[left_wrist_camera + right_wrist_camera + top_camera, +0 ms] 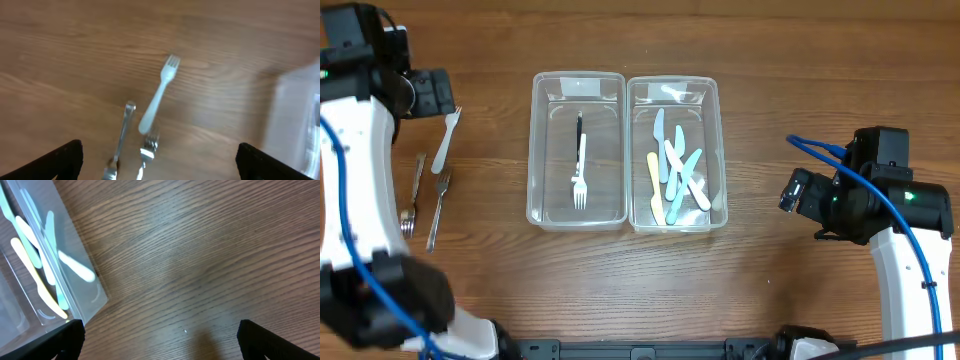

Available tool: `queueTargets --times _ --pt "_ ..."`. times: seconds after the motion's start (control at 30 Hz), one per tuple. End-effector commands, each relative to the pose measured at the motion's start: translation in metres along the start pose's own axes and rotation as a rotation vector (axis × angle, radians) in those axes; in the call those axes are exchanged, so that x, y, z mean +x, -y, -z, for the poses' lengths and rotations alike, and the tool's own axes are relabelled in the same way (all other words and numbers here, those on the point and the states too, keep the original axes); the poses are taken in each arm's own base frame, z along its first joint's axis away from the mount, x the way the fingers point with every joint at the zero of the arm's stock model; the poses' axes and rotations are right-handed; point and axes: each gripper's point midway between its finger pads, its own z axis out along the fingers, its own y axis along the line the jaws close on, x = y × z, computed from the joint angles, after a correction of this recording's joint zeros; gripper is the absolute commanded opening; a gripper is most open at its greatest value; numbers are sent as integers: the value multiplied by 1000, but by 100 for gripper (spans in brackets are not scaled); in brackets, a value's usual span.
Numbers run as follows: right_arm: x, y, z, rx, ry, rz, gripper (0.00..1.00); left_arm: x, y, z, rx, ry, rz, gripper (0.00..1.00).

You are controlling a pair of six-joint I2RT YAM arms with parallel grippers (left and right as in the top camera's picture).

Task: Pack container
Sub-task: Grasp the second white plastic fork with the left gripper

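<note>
Two clear containers sit side by side mid-table. The left one holds a white fork and a black utensil. The right one holds several pastel plastic knives, also visible in the right wrist view. Left of them on the table lie a white plastic fork and two metal forks. In the left wrist view the white fork lies ahead of my open, empty left gripper. My right gripper is open and empty over bare wood.
The left arm runs along the table's left side and the right arm with its blue cable stands at the right. The two metal forks lie on the table, well below the left fingers.
</note>
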Motion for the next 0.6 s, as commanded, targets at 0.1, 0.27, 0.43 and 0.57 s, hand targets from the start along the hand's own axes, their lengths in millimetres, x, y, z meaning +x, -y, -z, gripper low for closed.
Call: queueTargets --times 0.1,0.27,0.43,0.57 --pt "-1 -2 2 -10 9 16 100 -6 7 -96 82 -43 -191 100" --pt "-1 -3 2 -10 10 32 100 -4 15 -151 112 -54 -216 100" --pt "-1 -3 2 -10 10 35 100 15 22 -189 150 -111 -251 100" --pt "-1 -3 2 -10 10 35 100 26 24 -207 157 -141 -262 100"
